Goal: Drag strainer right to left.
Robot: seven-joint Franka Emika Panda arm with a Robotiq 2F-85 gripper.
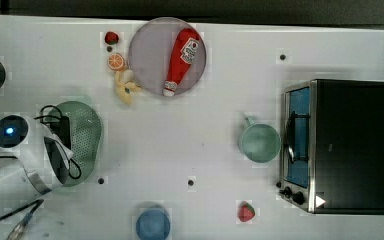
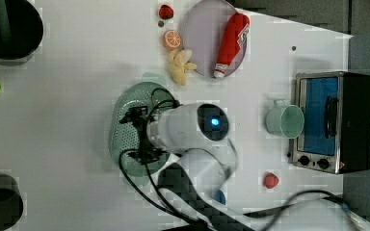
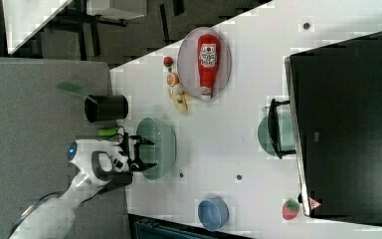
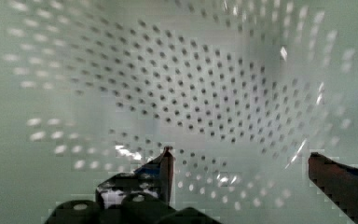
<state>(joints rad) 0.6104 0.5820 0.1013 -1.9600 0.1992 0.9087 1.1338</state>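
- Strainer [image 1: 86, 134]: you find it at the top view's left end of the table, long axis running up-down.
- Gripper [image 3: 138, 156]: jaws spread wide, empty, directly above the strainer's perforated bowl.

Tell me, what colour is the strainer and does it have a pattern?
The strainer is pale mint green with a grid of small holes, clearest in the wrist view.

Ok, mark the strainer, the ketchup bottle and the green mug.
strainer [image 1: 87, 131], top view, perforated inner wall.
ketchup bottle [image 1: 182, 57], top view, red body beside the label.
green mug [image 1: 259, 143], top view, inside of the cup.
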